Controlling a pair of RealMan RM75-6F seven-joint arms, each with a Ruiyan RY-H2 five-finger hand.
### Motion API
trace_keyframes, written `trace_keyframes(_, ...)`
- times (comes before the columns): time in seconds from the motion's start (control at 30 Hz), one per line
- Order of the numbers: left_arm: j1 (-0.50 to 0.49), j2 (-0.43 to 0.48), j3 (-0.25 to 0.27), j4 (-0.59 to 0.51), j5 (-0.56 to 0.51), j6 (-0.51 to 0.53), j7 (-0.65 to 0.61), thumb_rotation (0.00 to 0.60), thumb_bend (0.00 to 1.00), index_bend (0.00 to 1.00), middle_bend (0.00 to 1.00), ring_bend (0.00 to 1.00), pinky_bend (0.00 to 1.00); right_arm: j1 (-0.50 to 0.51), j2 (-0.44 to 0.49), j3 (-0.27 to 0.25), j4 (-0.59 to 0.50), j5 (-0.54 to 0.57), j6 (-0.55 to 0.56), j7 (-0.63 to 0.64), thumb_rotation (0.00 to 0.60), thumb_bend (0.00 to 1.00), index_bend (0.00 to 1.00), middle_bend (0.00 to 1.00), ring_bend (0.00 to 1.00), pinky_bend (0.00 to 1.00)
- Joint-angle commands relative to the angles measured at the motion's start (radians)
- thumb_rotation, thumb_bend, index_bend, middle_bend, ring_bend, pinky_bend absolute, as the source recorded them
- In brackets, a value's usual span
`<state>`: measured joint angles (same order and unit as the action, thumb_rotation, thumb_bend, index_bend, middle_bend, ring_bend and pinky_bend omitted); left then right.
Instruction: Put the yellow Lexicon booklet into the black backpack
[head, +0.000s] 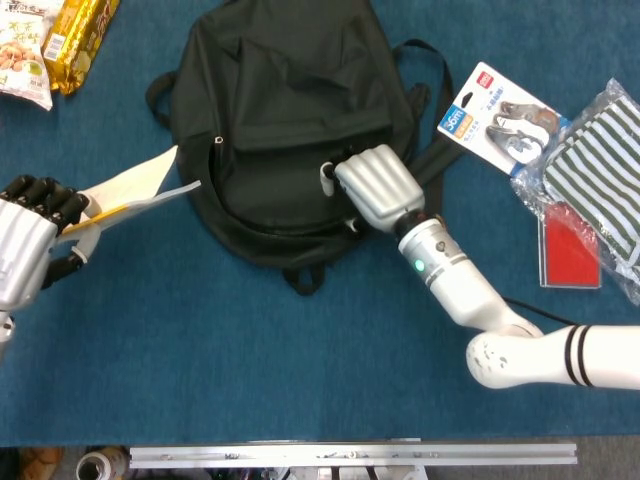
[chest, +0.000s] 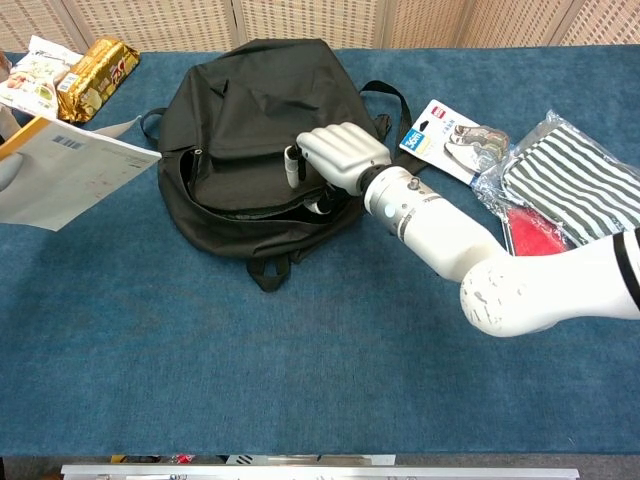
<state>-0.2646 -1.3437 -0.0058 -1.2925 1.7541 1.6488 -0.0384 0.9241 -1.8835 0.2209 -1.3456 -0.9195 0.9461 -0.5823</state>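
The black backpack lies flat at the back middle of the blue table, its zip opening gaping toward me. My right hand sits on the opening's right end. Its fingers curl over the upper lip and the thumb tucks under it, gripping the fabric; the chest view shows the right hand likewise. My left hand holds the yellow Lexicon booklet by its left edge, in the air left of the backpack. The booklet is tilted, its pale back cover facing up and its free corner close to the opening's left end.
Two snack packs lie at the back left. A carded pack of correction tapes, a striped pouch in plastic and a red card lie at the right. The backpack's straps trail toward the correction tape pack.
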Motion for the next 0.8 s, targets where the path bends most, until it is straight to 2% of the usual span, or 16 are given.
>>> trace_keyframes(0.03, 0.0, 0.0, -0.002, 0.005, -0.003, -0.003, -0.006, 0.6, 0.39, 0.73, 0.63, 0.5, 0.5, 0.006, -0.025, 0.024, 0.042, -0.018, 0.019, 0.027, 0.6, 0.52, 0.65, 0.57, 0.45, 0.57)
trace_keyframes(0.17, -0.006, 0.001, -0.007, 0.017, -0.002, -0.002, -0.026, 0.6, 0.39, 0.73, 0.63, 0.5, 0.5, 0.013, -0.036, 0.071, 0.06, -0.007, 0.021, 0.067, 0.6, 0.63, 0.76, 0.65, 0.57, 0.77)
trace_keyframes(0.27, -0.012, 0.002, -0.012, 0.029, 0.005, 0.005, -0.045, 0.6, 0.39, 0.73, 0.63, 0.5, 0.5, 0.022, -0.037, 0.108, 0.053, 0.007, 0.03, 0.076, 0.6, 0.68, 0.79, 0.67, 0.62, 0.84)
trace_keyframes(0.47, -0.032, 0.008, -0.019, 0.049, 0.047, 0.044, -0.09, 0.6, 0.39, 0.73, 0.63, 0.5, 0.5, 0.045, -0.043, 0.175, 0.037, 0.058, 0.065, 0.049, 0.6, 0.72, 0.81, 0.69, 0.67, 0.9)
trace_keyframes(0.7, -0.062, 0.018, -0.014, 0.047, 0.111, 0.075, -0.119, 0.6, 0.39, 0.73, 0.63, 0.5, 0.5, 0.076, -0.072, 0.273, 0.023, 0.14, 0.111, 0.06, 0.6, 0.75, 0.82, 0.69, 0.69, 0.92)
trace_keyframes(0.8, -0.081, 0.015, -0.014, 0.039, 0.133, 0.072, -0.116, 0.6, 0.39, 0.73, 0.63, 0.5, 0.49, 0.091, -0.089, 0.297, 0.024, 0.146, 0.127, 0.074, 0.6, 0.75, 0.82, 0.69, 0.69, 0.92)
